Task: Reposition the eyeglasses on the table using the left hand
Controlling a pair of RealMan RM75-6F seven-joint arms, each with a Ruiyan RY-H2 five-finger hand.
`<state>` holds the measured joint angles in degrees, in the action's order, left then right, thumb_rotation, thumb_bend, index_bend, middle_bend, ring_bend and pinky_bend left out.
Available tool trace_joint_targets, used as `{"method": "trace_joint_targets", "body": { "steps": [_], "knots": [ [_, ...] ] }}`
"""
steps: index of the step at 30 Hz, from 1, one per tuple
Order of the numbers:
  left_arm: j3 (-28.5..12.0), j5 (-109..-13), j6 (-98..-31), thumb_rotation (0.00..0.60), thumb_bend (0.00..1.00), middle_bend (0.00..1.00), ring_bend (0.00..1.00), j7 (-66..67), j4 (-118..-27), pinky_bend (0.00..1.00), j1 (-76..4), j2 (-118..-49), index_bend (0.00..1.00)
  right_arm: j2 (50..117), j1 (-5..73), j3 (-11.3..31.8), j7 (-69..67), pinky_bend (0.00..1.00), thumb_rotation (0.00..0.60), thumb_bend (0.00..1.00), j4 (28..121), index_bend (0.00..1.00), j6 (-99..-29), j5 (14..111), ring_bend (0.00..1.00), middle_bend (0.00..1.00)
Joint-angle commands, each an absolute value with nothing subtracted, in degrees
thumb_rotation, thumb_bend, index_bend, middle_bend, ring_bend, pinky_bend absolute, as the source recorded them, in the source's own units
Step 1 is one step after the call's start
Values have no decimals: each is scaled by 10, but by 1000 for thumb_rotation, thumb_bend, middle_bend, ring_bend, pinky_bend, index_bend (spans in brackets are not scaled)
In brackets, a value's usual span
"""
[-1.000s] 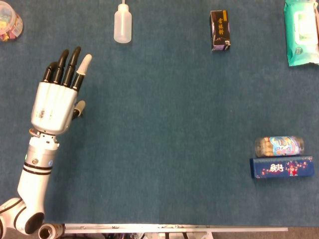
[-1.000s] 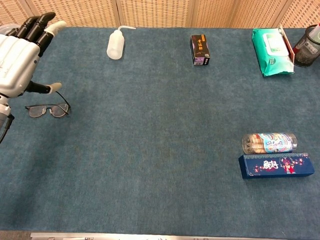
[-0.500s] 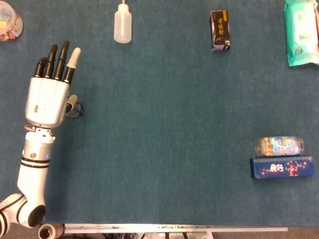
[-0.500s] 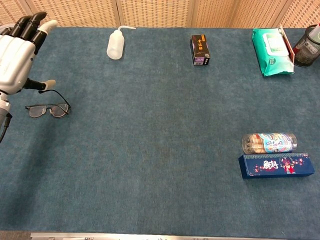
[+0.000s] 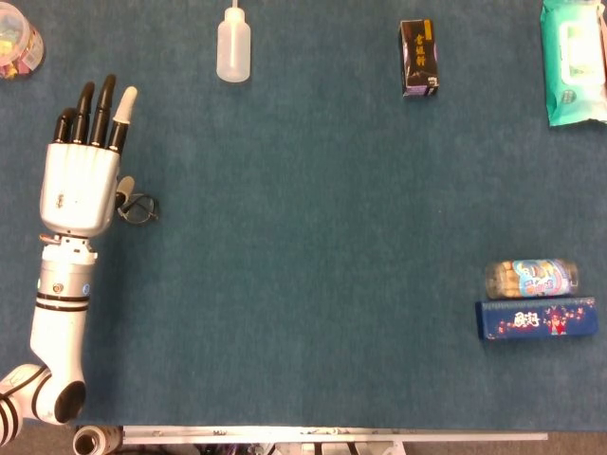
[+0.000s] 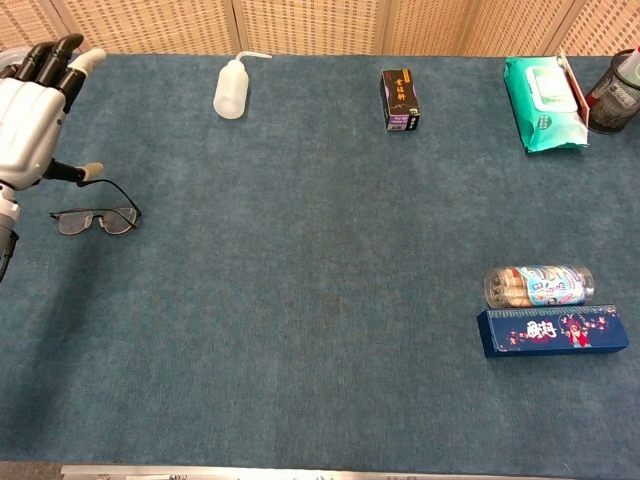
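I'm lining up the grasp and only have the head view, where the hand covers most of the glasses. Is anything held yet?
Observer: No. In the chest view the eyeglasses lie on the table, whole frame showing; the left hand is open above them.
Operator: Temples folded?
Observer: One is unfolded, arcing back from the lenses.
Operator: Where's the thumb?
Observer: Its tip sits beside that temple's far end; I cannot tell if they touch.
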<state>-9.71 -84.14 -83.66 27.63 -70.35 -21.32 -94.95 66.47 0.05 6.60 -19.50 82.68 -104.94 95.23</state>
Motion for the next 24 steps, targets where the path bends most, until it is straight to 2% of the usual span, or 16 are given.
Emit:
{"method": "trace_joint_targets", "body": {
  "steps": [1, 10, 24],
  "knots": [
    [-96, -842, -838, 600, 74, 0, 58, 272, -701, 233, -213, -950, 66, 665, 1, 66, -194, 524, 600, 313, 827, 601, -1049, 952, 507, 573],
    [-88, -867, -867, 600, 74, 0, 58, 288, -736, 233, -210, -937, 66, 665, 0, 66, -194, 524, 600, 313, 827, 601, -1050, 953, 507, 573],
    [-52, -919, -903, 600, 74, 0, 58, 338, -817, 233, -188, -916, 66, 665, -2, 65, -195, 524, 600, 313, 827, 601, -1055, 955, 507, 573]
  ]
}}
